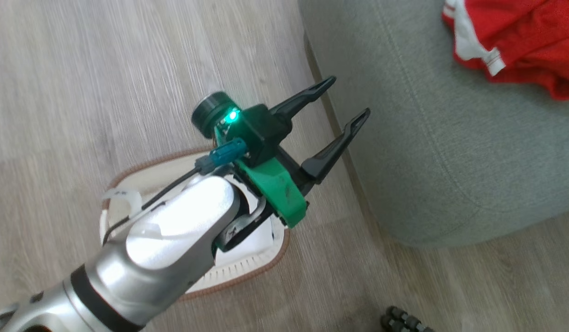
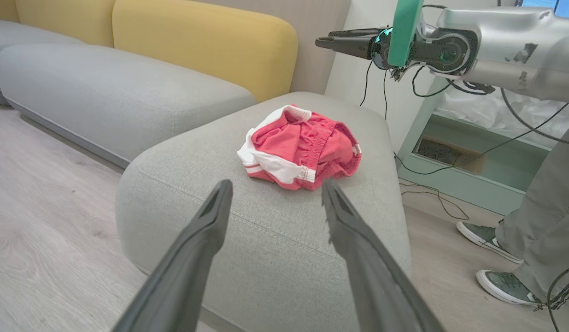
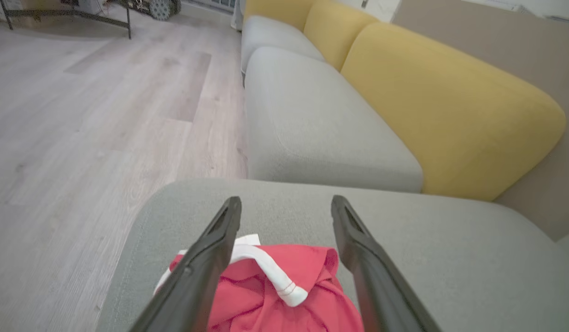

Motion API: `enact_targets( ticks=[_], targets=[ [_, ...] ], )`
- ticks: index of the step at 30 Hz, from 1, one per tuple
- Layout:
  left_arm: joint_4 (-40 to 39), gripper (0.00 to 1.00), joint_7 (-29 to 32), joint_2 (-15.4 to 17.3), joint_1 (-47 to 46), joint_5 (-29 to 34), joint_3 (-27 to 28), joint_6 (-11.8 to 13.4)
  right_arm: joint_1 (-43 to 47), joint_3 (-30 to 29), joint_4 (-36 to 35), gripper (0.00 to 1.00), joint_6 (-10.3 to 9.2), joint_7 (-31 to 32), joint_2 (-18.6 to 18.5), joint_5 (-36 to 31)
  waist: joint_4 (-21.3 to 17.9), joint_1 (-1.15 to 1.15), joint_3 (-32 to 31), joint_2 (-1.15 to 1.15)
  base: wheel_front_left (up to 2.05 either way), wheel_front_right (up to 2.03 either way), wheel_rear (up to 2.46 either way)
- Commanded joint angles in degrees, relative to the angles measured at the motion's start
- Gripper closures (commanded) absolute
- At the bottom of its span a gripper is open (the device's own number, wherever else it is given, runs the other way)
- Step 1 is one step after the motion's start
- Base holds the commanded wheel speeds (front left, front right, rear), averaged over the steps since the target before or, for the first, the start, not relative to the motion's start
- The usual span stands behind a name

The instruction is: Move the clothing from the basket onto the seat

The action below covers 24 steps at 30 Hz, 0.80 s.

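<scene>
Left gripper (image 1: 350, 95) stands open and empty just off the seat's (image 1: 427, 138) edge, above the floor (image 1: 81, 69). Its fingers point toward the red and white clothing (image 1: 519, 41), which lies bunched well apart from it near the seat's far corner. Right gripper (image 3: 285, 200) hangs over that heap with its fingers spread, holding nothing. Under the left arm, the basket (image 1: 155, 173) sits on the floor.

No readable text, label, brand, number or sign stands on anything here
</scene>
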Motion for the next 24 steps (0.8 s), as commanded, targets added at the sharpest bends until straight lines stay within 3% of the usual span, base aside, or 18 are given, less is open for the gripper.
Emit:
enact_targets(
  ticks=[1, 6, 11, 18, 24],
  targets=[
    [-1.7, 0.0, -0.7, 0.1, -0.4, -0.4, 2.3, 0.4, 2.3, -0.5, -2.7, 0.0, -0.02, -0.6, -2.3, 0.2, 0.0, 0.0, -2.5, 0.0, 0.0, 0.0, 0.0],
    [-1.6, 0.0, -2.0, -0.1, 1.5, -1.4, 2.7, 1.1, 7.0, -3.8, -12.3, 0.0, -0.02, 0.1, -3.3, -1.2, 1.2, 0.0, -6.9, 0.0, 0.0, 0.0, 0.0],
    [-1.6, 0.0, -3.3, -0.4, 3.5, -2.4, 3.3, 2.0, 13.9, -9.8, -21.8, 0.0, -0.02, 2.7, -1.9, -2.0, 3.2, 0.0, -11.0, 0.0, 0.0, 0.0, 0.0],
    [-1.4, 0.0, -4.6, 0.5, 6.9, -4.0, 4.6, 3.3, 26.2, -18.5, -34.0, 0.0, -0.02, 5.7, 4.6, -5.2, 6.9, 0.0, -15.8, 0.0, 0.0, 0.0, 0.0],
    [-1.5, 0.0, -5.4, 2.1, 10.0, -5.3, 6.2, 4.8, 36.7, -22.6, -42.2, 0.0, -0.02, 6.1, 10.1, -7.0, 10.6, 0.0, -19.2, 0.0, 0.0, 0.0, 0.0]
  ],
)
